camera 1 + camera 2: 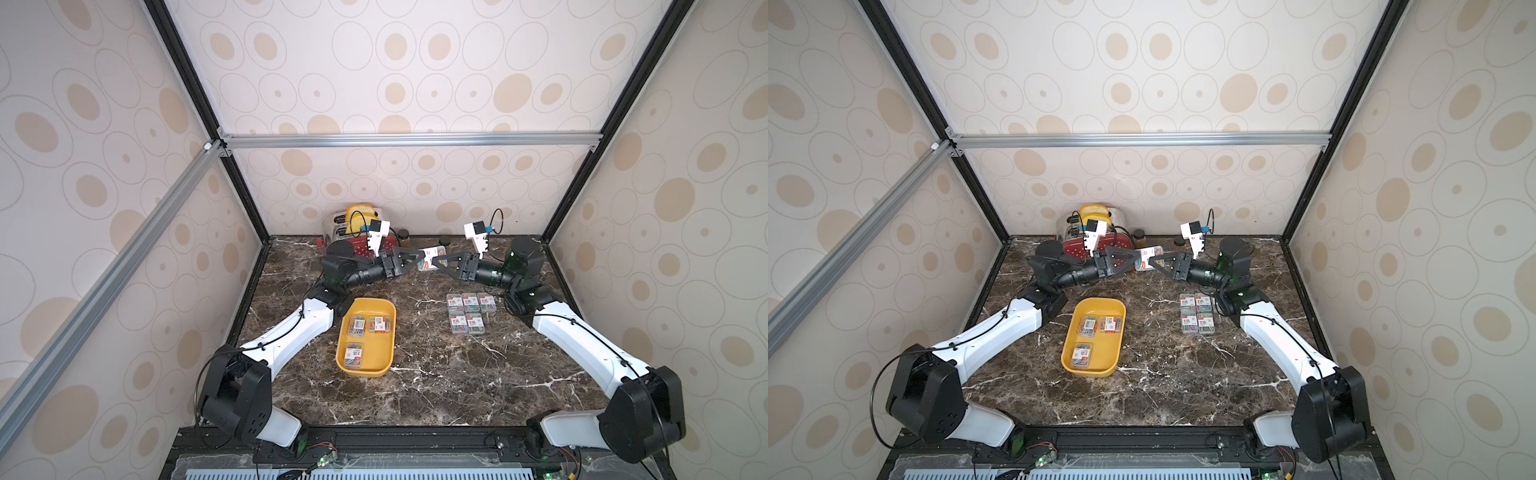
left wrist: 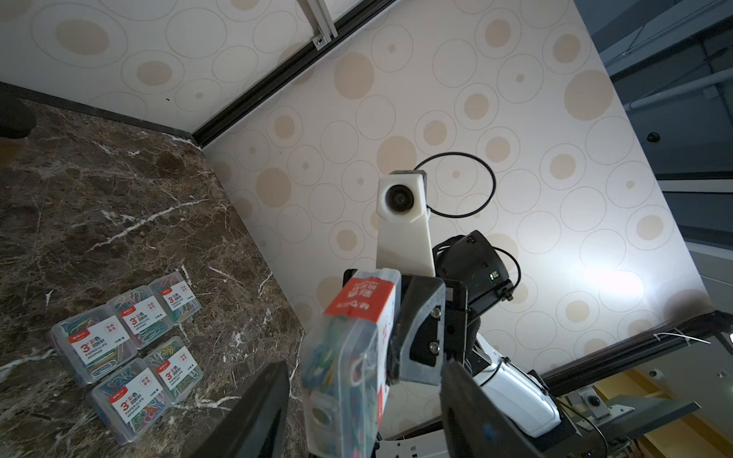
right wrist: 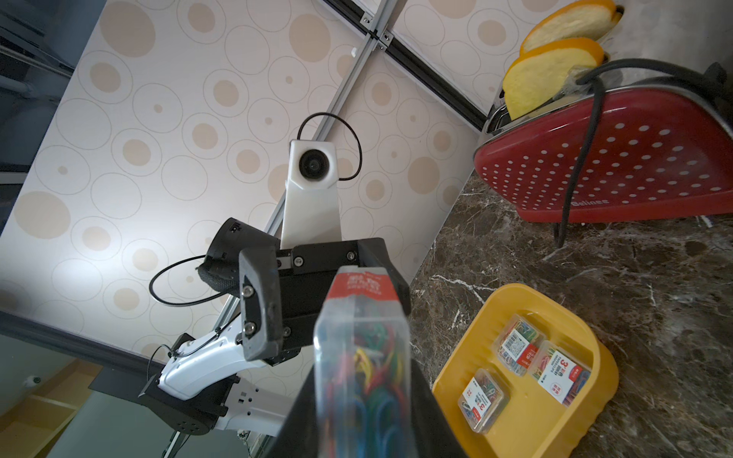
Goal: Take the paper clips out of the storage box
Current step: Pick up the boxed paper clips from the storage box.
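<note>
One clear case of paper clips hangs in the air over the back of the table, between my two grippers. My right gripper is shut on this case. My left gripper is open around the same case, with a gap on each side. The yellow storage box lies at the front left of them with three cases inside. Several more cases lie in two rows on the marble to the right.
A red white-dotted toaster with bread slices stands at the back left wall, close behind my left wrist. Two small dark jars sit by the back wall. Walls close in the table on three sides.
</note>
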You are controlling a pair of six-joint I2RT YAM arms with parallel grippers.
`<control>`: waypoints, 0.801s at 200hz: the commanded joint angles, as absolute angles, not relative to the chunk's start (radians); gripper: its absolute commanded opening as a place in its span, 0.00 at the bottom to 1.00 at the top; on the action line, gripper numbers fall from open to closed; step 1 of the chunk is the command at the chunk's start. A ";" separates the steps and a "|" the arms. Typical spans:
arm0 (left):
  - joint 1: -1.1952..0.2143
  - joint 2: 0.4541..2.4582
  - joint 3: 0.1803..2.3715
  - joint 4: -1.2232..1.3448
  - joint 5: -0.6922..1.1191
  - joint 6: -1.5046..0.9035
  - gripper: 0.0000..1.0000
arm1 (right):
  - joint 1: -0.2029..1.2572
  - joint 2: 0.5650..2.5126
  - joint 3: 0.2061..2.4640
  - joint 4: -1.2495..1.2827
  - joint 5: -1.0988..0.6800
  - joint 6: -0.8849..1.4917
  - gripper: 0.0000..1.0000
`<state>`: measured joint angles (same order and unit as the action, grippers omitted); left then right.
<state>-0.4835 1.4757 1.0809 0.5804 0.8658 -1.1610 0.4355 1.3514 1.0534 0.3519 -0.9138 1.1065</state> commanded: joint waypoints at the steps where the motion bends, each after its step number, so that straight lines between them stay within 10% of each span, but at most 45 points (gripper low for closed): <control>1: -0.496 1.497 1.093 0.655 0.884 -1.189 0.56 | 0.428 1.366 1.046 0.439 -0.929 1.131 0.16; 160: -0.492 1.614 1.060 0.532 0.884 -1.050 0.22 | 0.421 1.479 0.940 0.465 -0.974 1.083 0.28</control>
<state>-0.4854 1.5909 1.0637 0.5629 0.8761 -1.1236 0.4103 1.4460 0.9684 0.4747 -0.9443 1.1454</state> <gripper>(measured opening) 0.283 0.280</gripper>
